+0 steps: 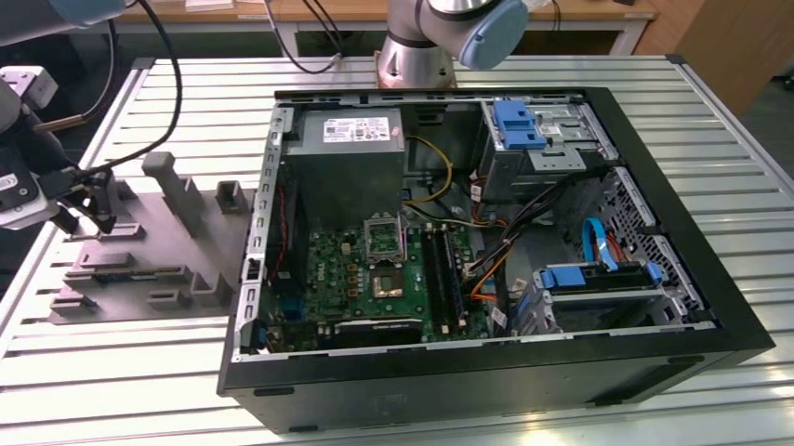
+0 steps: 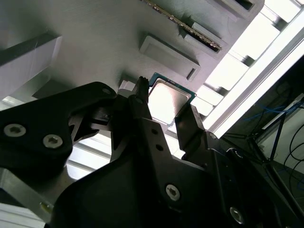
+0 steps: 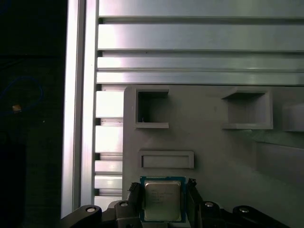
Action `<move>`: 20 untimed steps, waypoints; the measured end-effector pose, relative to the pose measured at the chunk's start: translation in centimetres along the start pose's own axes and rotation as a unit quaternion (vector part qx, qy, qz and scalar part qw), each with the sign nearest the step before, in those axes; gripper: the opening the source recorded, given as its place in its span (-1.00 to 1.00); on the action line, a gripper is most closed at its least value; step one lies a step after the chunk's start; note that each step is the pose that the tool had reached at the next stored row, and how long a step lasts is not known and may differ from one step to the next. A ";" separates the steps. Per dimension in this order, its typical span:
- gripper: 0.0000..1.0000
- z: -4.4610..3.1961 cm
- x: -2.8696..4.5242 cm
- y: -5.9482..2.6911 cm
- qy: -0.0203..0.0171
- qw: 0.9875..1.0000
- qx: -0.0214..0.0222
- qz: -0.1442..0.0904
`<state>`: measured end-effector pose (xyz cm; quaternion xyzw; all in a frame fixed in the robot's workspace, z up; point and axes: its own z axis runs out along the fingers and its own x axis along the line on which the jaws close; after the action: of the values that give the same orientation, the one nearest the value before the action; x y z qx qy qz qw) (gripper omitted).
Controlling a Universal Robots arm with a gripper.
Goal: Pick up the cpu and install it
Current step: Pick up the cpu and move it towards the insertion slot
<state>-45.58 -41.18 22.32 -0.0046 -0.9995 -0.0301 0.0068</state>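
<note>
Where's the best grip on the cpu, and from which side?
By two opposite side edges, coming down onto its metal top. The cpu is a thin flat square, so only the edges give a pinch; the broad face offers nothing to clamp. The gripper holds it that way over the grey tray, one of its fingers against each edge.

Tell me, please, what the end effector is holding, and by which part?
The cpu, pinched at two opposite edges by the end effector.

ribbed aluminium table [image 1: 726,177], pale wooden desk [image 1: 285,13] behind it, wooden panel [image 1: 732,42] at the exterior view's right
</note>
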 end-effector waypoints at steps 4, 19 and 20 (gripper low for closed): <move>-0.06 -0.07 0.00 0.00 0.000 1.000 0.000 0.000; -0.06 -0.46 0.01 0.03 0.000 1.000 0.000 0.000; -0.06 -0.49 0.01 0.03 0.000 1.000 0.000 0.000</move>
<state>-45.59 -41.18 22.81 -0.0046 -0.9995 -0.0301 0.0068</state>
